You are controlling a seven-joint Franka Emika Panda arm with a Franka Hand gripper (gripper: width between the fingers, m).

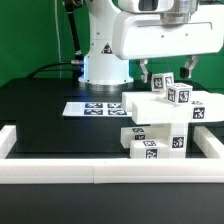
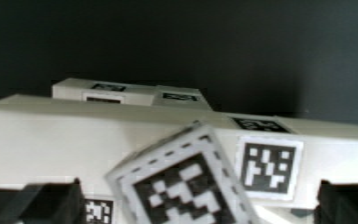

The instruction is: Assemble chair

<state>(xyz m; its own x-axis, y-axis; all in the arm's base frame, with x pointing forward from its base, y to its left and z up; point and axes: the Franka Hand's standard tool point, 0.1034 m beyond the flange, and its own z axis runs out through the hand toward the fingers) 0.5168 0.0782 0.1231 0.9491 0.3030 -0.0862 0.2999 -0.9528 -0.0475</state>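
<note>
The chair parts are white blocks with black-and-white tags, piled at the exterior view's right. A wide flat part (image 1: pixel 160 110) lies on top of lower blocks (image 1: pixel 155 142). A small tagged piece (image 1: pixel 165 85) stands on the pile. My gripper (image 1: pixel 166 74) hangs right over that piece with a dark finger on each side of it. In the wrist view the tilted tagged piece (image 2: pixel 185 185) sits between my fingers (image 2: pixel 51 205), with a gap on both sides. The gripper (image 2: pixel 197 208) is open. Behind it lie the wide white part (image 2: pixel 69 135) and another tagged part (image 2: pixel 131 92).
The marker board (image 1: pixel 92 108) lies flat on the black table at the exterior view's left of the pile. A long low white border rail (image 1: pixel 90 176) runs along the front and turns up both sides. The arm's white base (image 1: pixel 103 55) stands behind.
</note>
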